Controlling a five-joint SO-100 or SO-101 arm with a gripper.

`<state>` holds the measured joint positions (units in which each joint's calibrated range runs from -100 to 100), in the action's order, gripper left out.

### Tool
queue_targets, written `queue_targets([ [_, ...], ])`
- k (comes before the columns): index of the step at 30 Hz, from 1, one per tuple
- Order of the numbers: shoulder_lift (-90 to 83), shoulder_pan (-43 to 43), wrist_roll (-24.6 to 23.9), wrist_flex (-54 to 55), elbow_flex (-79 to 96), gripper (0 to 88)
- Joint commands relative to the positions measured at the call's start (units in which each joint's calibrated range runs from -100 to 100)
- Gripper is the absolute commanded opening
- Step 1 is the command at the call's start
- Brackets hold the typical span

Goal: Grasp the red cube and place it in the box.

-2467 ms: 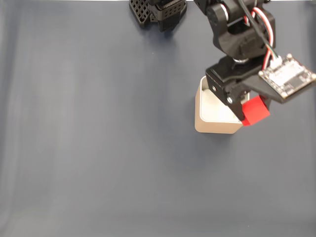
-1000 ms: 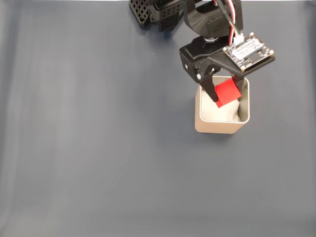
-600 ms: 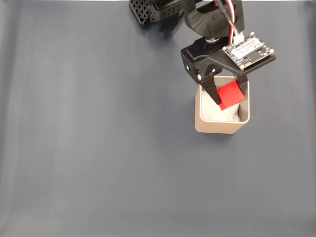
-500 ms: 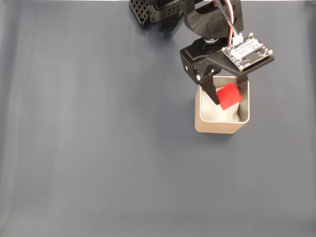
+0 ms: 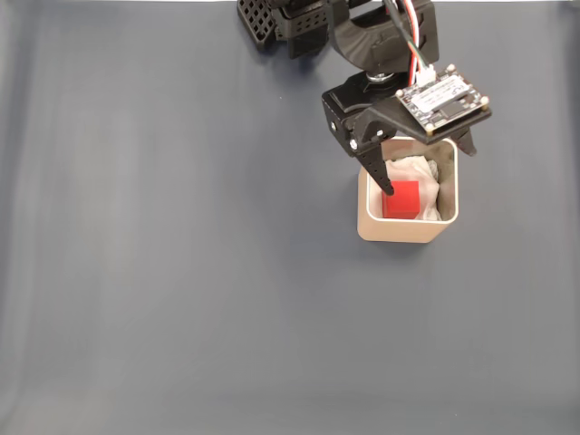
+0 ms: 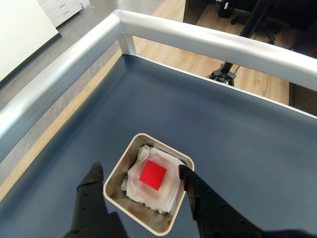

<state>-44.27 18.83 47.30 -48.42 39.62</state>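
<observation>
The red cube (image 5: 401, 200) lies inside the beige box (image 5: 408, 234) on its white padding (image 5: 421, 170). In the wrist view the red cube (image 6: 152, 175) sits flat in the middle of the box (image 6: 120, 162), on crumpled padding (image 6: 166, 194). My gripper (image 5: 428, 169) hangs just above the box, open, with its black fingers (image 5: 381, 174) spread to either side of the box and nothing between them. From the wrist, the gripper (image 6: 139, 167) straddles the box's rim and is apart from the cube.
The box stands on a dark blue mat (image 5: 181, 272). The arm's black base (image 5: 290, 23) is at the top edge. A silver rail (image 6: 198, 39) borders the table, with wooden floor beyond it. Free mat lies left of and below the box.
The gripper carried the cube from the box's right side to above it, then opened. The cube dropped out of the fingers and now rests on the padding.
</observation>
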Motion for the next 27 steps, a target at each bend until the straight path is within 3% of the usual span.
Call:
queue_targets([
  [1, -0.77, -0.4, 0.39, 0.61, -0.24, 39.9],
  [27, -1.81, -0.4, 0.0, 1.02, 0.49, 39.5],
])
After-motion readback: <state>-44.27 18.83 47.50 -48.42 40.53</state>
